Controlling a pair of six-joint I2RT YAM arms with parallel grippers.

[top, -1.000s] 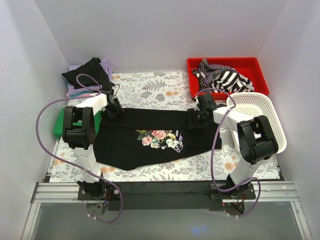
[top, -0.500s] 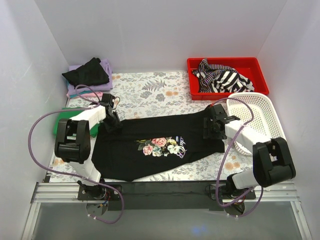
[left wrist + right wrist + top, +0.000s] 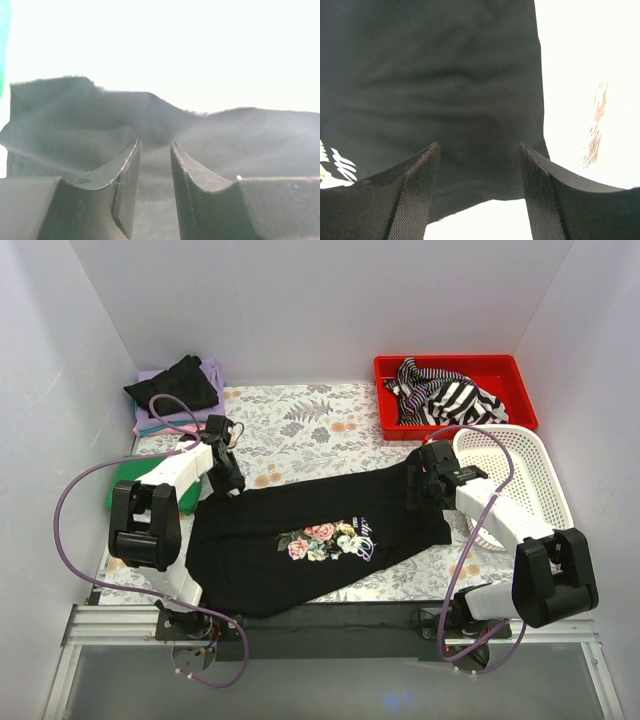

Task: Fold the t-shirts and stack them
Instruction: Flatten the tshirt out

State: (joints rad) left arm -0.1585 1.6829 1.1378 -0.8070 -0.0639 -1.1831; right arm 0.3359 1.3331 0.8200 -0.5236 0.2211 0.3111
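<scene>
Floral-patterned table covering (image 3: 310, 420) lies under a black t-shirt (image 3: 300, 515), spread flat with its flower print facing up. The left gripper (image 3: 232, 483) sits at this shirt's far left corner, its jaws partly open above the dark cloth. The right gripper (image 3: 418, 485) hovers over the shirt's far right corner, jaws spread wide and holding nothing. Beyond the shirt's left corner sits a pile with another black shirt (image 3: 175, 383) on lilac cloth (image 3: 212, 370). Beyond its right corner a striped shirt (image 3: 450, 395) lies crumpled in a red bin (image 3: 520, 390), and a white mesh basket (image 3: 540, 465) stands just right of the shirt.
</scene>
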